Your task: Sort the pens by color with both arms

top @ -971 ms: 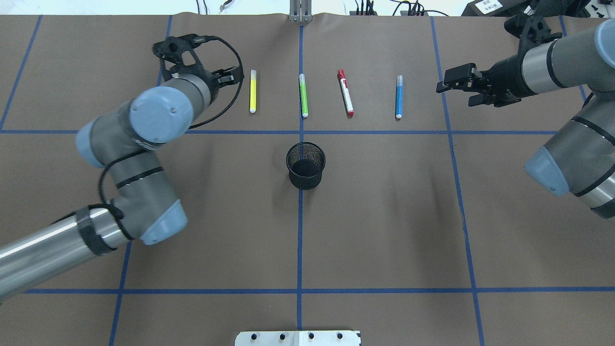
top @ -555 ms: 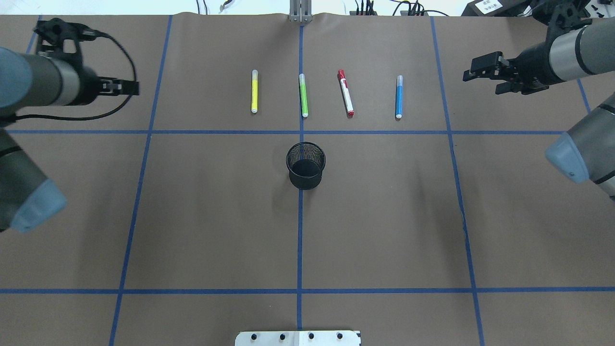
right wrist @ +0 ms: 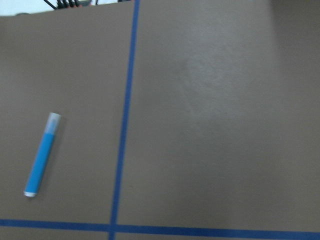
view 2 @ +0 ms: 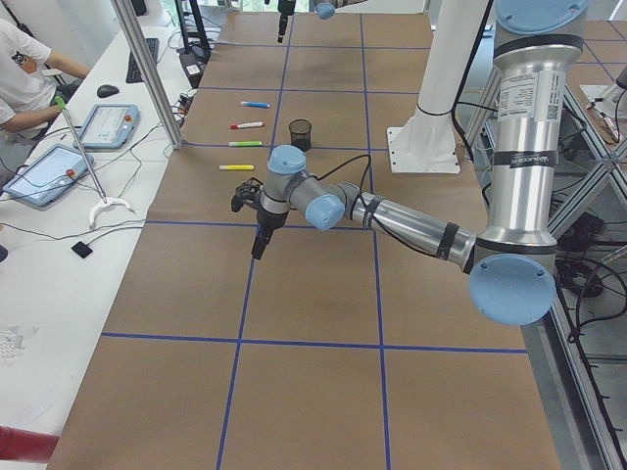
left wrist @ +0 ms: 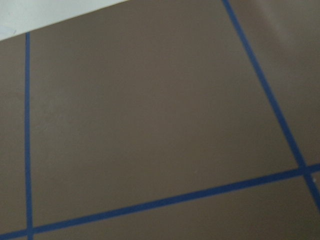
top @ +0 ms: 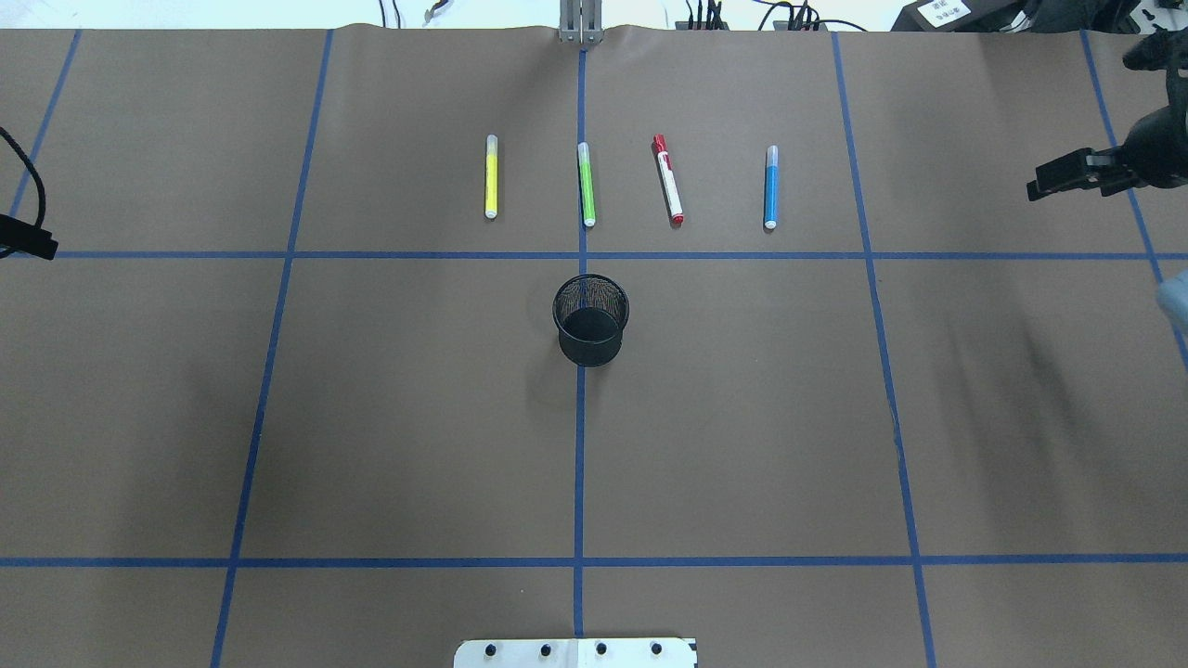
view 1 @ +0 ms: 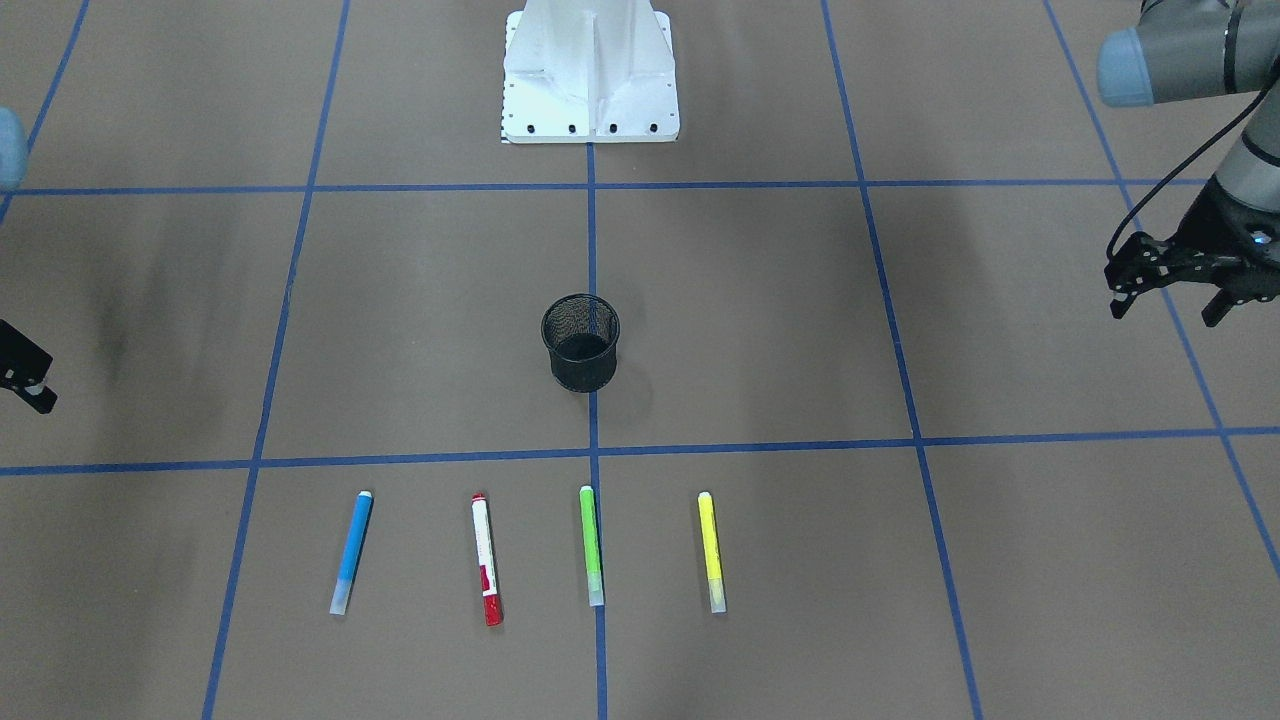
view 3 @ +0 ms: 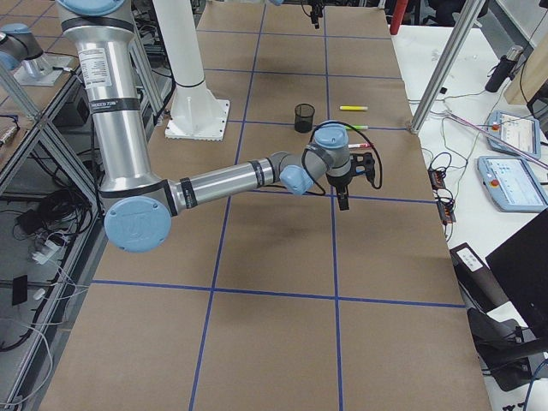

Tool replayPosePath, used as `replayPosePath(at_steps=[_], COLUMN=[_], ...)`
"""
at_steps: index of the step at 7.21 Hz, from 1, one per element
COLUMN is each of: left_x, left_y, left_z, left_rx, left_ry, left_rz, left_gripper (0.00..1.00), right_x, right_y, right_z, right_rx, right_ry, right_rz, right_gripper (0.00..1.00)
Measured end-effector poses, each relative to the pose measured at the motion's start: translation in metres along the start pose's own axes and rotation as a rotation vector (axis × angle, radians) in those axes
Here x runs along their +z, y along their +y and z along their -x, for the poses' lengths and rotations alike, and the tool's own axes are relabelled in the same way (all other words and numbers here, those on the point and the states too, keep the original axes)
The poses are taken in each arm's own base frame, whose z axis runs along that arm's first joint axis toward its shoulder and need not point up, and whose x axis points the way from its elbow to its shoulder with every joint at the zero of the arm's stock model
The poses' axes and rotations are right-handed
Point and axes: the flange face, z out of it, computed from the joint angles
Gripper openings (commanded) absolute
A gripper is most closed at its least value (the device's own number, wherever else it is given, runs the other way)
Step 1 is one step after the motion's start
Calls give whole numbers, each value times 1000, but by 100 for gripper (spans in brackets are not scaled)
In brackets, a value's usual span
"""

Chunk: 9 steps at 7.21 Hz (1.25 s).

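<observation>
Four pens lie in a row on the brown table, all apart from each other: yellow (top: 489, 176), lime green (top: 587, 184), white with red cap (top: 667, 179) and blue (top: 770, 186). My left gripper (view 1: 1166, 308) hovers open and empty far out at the table's left side, only its edge showing in the overhead view. The right gripper (top: 1067, 181) is open and empty at the far right, well away from the blue pen. The right wrist view shows the blue pen (right wrist: 41, 155) at lower left. The left wrist view holds only bare table and tape lines.
A black wire-mesh cup (top: 590, 318) stands upright in the middle, just nearer the robot than the pen row. Blue tape lines (top: 580, 464) grid the table. The white pedestal base (view 1: 590, 75) sits at the robot's edge. A person sits at a side desk (view 2: 24, 83).
Both arms have swung outward from the pen row to the table's sides, the left arm furthest. The pens and cup have not moved.
</observation>
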Motion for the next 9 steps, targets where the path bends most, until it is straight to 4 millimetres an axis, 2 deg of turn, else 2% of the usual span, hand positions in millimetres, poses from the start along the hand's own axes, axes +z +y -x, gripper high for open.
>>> replayPosePath(at_steps=[1,3,5,7,9], left_x=[-9,-13,-9,-6,-6], left_y=[6,9,12,14,13], left_z=[20,39,45,47,46], left_rx=[-8,-33,-48,-57,-51], left_ry=[42,67,68,70,73], left_rz=[66,132,154,157,154], left_gripper=[100,100,100,100,100], right_x=[2,7,-4,-16,-19], right_y=[11,19,13,10,12], right_z=[-13,-24,-37,-38,-40], right_rx=[-20,-18,-29,-31,-41], right_ry=[-9,-15,4,15,17], right_rz=[39,82,125,152,160], right_gripper=[99,99,99,99,99])
